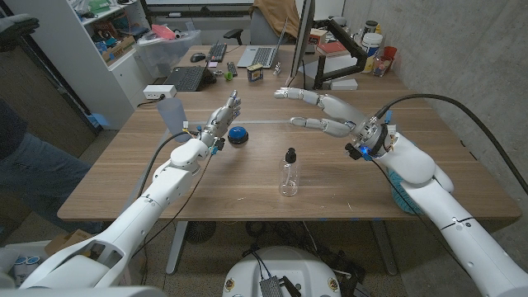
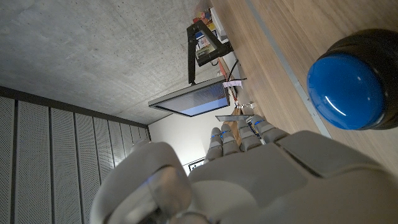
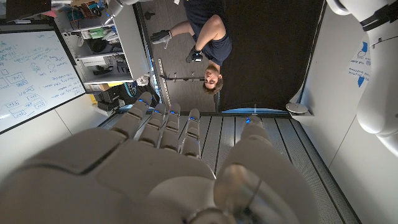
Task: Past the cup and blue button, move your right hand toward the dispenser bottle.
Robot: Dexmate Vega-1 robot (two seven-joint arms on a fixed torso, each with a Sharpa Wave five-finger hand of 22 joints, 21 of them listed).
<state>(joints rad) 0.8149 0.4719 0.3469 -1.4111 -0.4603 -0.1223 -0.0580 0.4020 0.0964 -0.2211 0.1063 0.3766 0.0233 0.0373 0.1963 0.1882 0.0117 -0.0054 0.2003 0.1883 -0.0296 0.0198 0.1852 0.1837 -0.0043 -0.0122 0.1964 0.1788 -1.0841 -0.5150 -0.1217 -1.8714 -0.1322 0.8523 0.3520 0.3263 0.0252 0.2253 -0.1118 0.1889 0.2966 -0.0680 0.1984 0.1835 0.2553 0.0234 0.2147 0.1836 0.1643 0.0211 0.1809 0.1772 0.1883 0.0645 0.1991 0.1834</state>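
Clear dispenser bottle (image 1: 289, 173), black pump top

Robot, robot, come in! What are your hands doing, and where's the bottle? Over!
Right robot hand open, raised over the table. Left robot hand open beside the blue button. Dispenser bottle upright mid-table, untouched. Nothing between right robot hand and bottle.

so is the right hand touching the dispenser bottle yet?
No. In the head view the right hand is open in the air, well apart from the dispenser bottle standing upright on the table.
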